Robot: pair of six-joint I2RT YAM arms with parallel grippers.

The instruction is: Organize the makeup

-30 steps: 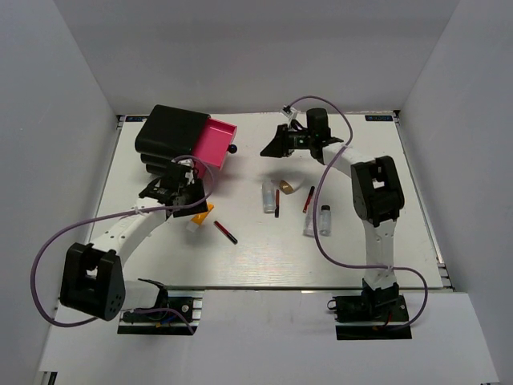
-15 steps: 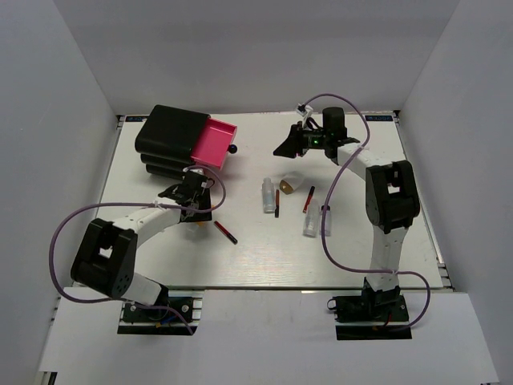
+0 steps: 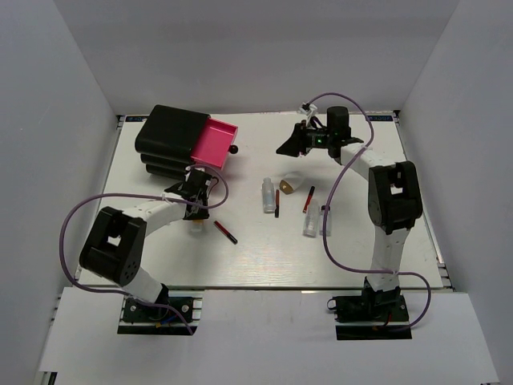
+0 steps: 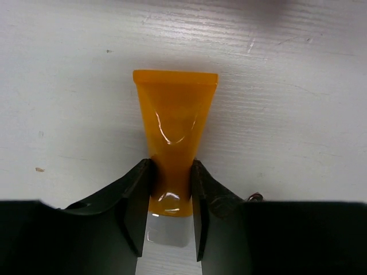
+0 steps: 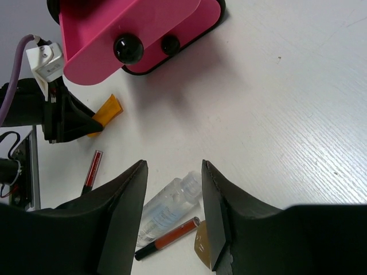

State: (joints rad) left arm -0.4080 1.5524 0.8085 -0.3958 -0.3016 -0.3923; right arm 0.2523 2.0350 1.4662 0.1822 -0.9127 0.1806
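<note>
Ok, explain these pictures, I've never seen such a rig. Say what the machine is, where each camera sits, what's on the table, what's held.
Two robot arms are bolted at the near edge of a table, each ending in a two-finger end effector. The wide picture comes from a fixed camera above and behind them; the other two come from wrist cameras looking past their own fingers. On the table: a black box with a pink drawer pulled out, small clear bottles, slim dark-red sticks, a beige egg-shaped piece. The left end effector pinches an orange tube lying flat, near its white cap. The right end effector hangs open, holding nothing.
</note>
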